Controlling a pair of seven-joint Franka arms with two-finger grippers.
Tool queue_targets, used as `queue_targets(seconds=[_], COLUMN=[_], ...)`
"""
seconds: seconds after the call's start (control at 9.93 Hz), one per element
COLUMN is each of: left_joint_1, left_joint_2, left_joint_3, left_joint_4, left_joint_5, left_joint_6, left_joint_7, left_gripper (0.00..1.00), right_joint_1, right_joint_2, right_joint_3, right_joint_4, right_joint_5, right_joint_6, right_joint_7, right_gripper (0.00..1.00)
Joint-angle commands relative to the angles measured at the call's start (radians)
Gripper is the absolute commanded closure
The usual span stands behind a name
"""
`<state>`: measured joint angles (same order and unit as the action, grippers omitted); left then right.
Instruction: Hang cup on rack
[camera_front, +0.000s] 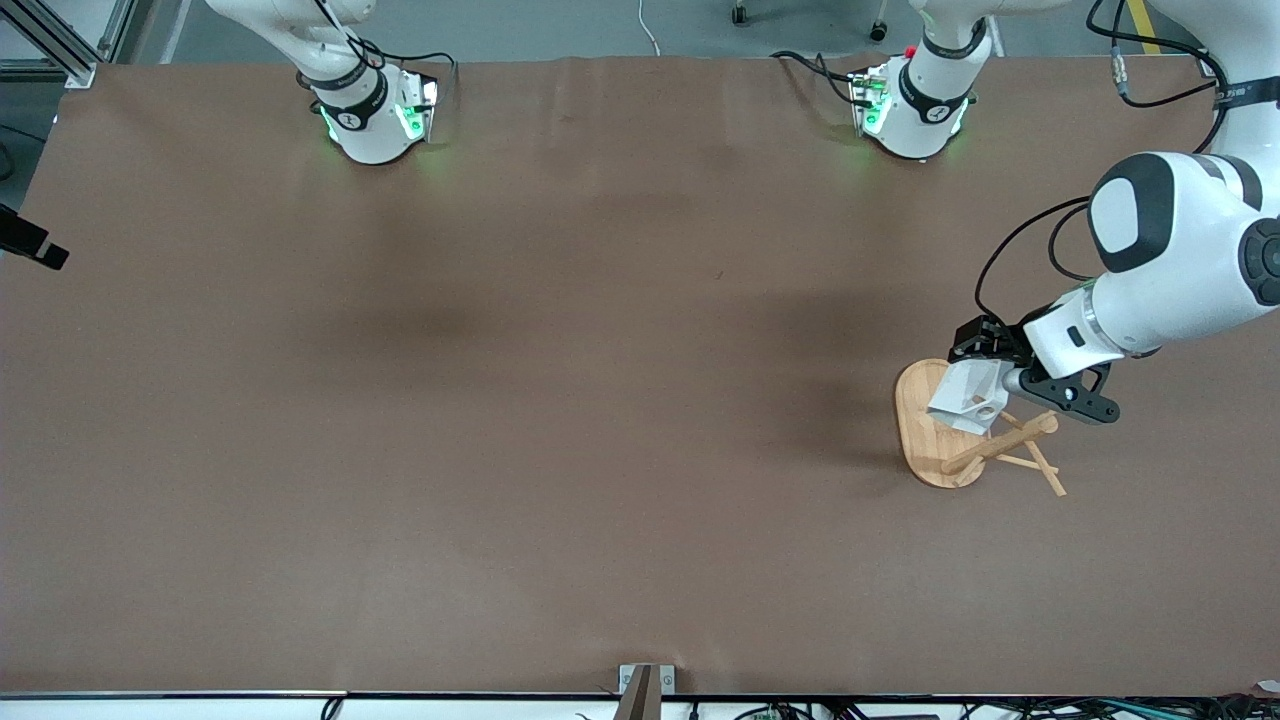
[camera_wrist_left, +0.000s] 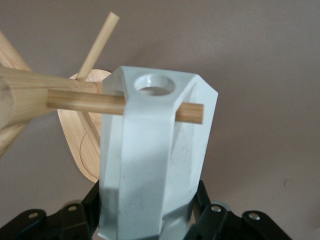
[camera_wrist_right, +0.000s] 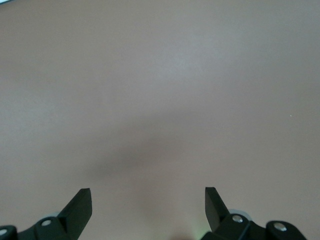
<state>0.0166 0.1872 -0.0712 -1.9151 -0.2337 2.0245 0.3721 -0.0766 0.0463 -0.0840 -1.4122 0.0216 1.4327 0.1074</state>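
Observation:
My left gripper (camera_front: 992, 380) is shut on the white faceted cup (camera_front: 966, 396) and holds it over the bamboo rack (camera_front: 925, 432), near the left arm's end of the table. In the left wrist view the black fingers (camera_wrist_left: 202, 212) clamp the cup (camera_wrist_left: 150, 165) on both sides. A thin peg (camera_wrist_left: 85, 101) from the rack's post (camera_wrist_left: 25, 100) passes under the cup's flat handle strip, and its tip (camera_wrist_left: 195, 113) sticks out past it. The round hole (camera_wrist_left: 155, 84) in the handle is above the peg. My right gripper (camera_wrist_right: 147, 197) is open and empty over bare table.
The brown table cover (camera_front: 560, 400) stretches wide around the rack. The rack's oval base (camera_wrist_left: 85, 145) lies under the cup. Other pegs (camera_front: 1045, 475) stick out toward the front camera. The right arm waits near its base (camera_front: 370, 110).

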Motion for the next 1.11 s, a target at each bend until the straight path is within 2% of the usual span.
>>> queue_targets(seconds=[0.0, 0.3, 0.4, 0.5, 0.6, 0.7, 1.01], left_joint_1=[0.002, 0.003, 0.003, 0.002, -0.001, -0.004, -0.009], left_joint_2=[0.011, 0.023, 0.023, 0.02, 0.008, -0.005, -0.014], left_joint_3=[0.007, 0.014, 0.014, 0.027, 0.046, 0.05, 0.051], left_joint_4=[-0.041, -0.044, -0.045, -0.044, -0.036, -0.036, -0.039], left_joint_5=[-0.015, -0.015, -0.015, -0.016, -0.015, -0.01, 0.004], left_joint_6=[0.023, 0.02, 0.02, 0.014, 0.005, -0.007, -0.009], left_joint_7=[0.022, 0.024, 0.024, 0.019, 0.008, 0.005, 0.005], left_gripper=[0.99, 0.92, 0.82, 0.53, 0.18, 0.06, 0.0], right_joint_1=[0.015, 0.006, 0.006, 0.006, 0.006, 0.006, 0.009], right_joint_2=[-0.025, -0.025, -0.025, -0.025, -0.025, -0.025, -0.023], right_joint_3=[0.01, 0.023, 0.023, 0.023, 0.024, 0.024, 0.023], right_joint_4=[-0.027, -0.024, -0.024, -0.022, -0.022, -0.022, -0.022], right_joint_5=[-0.017, -0.015, -0.017, -0.015, -0.015, -0.014, -0.011], right_joint_6=[0.029, 0.031, 0.031, 0.031, 0.031, 0.029, 0.029], right_joint_7=[-0.055, -0.055, -0.057, -0.057, -0.057, -0.057, -0.054], right_gripper=[0.0, 0.0, 0.0, 0.0, 0.0, 0.0, 0.0])
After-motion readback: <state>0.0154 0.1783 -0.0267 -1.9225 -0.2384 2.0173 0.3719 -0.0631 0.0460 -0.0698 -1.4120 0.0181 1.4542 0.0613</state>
